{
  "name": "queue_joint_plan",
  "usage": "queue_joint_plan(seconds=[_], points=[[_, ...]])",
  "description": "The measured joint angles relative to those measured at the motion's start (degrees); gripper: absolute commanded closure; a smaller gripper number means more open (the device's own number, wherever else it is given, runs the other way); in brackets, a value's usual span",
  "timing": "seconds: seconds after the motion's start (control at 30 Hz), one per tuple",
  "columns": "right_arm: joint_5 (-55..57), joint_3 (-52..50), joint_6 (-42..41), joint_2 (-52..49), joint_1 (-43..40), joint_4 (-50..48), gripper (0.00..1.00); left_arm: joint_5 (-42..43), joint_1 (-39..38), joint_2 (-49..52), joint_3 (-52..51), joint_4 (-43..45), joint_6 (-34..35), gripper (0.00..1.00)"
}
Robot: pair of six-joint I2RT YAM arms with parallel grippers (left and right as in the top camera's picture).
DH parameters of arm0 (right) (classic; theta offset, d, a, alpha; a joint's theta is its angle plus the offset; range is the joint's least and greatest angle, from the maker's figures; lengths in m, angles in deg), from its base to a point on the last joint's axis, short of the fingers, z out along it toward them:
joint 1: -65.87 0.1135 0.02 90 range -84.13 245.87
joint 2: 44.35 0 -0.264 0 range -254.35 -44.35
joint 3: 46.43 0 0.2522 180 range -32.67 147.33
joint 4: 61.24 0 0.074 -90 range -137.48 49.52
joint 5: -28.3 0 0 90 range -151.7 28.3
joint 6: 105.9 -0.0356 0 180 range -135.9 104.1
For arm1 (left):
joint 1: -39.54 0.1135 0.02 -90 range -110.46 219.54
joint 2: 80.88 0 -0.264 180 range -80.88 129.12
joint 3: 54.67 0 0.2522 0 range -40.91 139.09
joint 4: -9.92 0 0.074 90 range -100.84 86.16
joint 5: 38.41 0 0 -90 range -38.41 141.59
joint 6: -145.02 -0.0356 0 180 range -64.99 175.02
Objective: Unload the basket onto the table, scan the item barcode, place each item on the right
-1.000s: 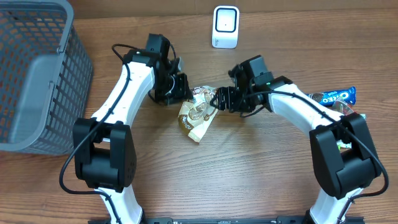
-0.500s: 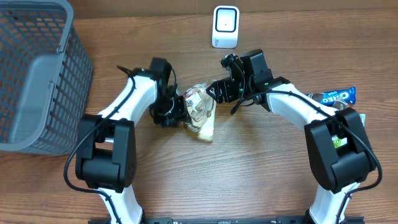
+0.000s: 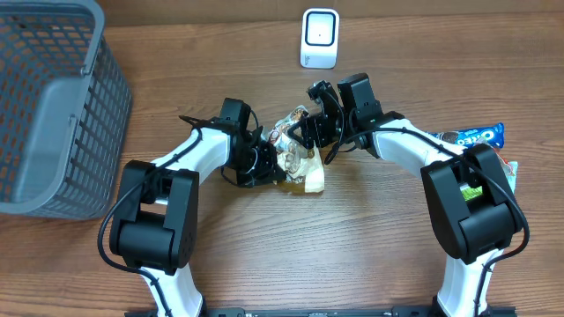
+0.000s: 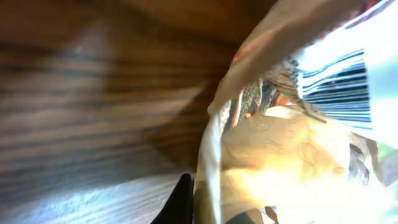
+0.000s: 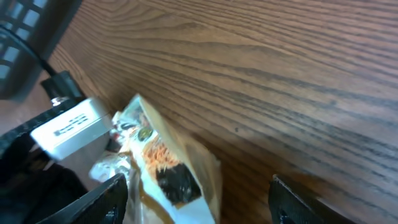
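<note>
The item is a crinkled beige snack bag (image 3: 300, 167) lying on the wooden table between my two arms. Its barcode (image 4: 336, 81) shows in the left wrist view, facing that camera. My left gripper (image 3: 267, 164) is shut on the bag's left edge (image 4: 214, 155), with one dark finger (image 4: 183, 200) pressed against the film. My right gripper (image 3: 305, 132) is at the bag's far end, open. The bag (image 5: 171, 162) sits between its two fingers (image 5: 102, 202), close to the left one and apart from the right one. The white scanner (image 3: 319, 38) stands at the back of the table.
A grey mesh basket (image 3: 53, 106) fills the left side. A blue Oreo pack (image 3: 476, 136) and other packets lie by the right arm's base. The left arm's wrist camera (image 5: 68, 127) shows close to the bag in the right wrist view.
My left gripper has slid in from the left and shut on the bag. The bag has shifted a little to the right. The right jaws have narrowed slightly and still stand apart.
</note>
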Motion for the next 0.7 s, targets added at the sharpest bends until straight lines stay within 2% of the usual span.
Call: queue_joint_plan(seconds=[0.03,0.07,0.1,0.13,0.4,0.7], points=[[-0.46,0.0,-0.28,0.0,0.0,0.0,0.4,-0.02,0.0,0.0,-0.04,0.66,0.2,0.96],[-0.85,0.0,-0.55,0.0,0.0,0.07,0.54,-0.02,0.0,0.0,-0.04,1.03,0.22,0.96],[-1.51,0.0,-0.72,0.0,0.0,0.07,0.84,-0.04,0.0,0.0,-0.04,1.29,0.24,0.96],[-1.95,0.0,-0.87,0.0,-0.02,0.11,0.96,-0.07,0.0,0.0,-0.04,1.42,0.24,0.96],[-3.8,0.0,-7.34,0.0,-1.01,0.37,0.96,-0.11,1.09,0.0,-0.22,0.98,0.85,0.96],[-5.51,0.0,-19.89,0.0,-5.62,3.15,0.96,-0.11,7.82,0.0,-0.2,-3.28,0.87,0.96]])
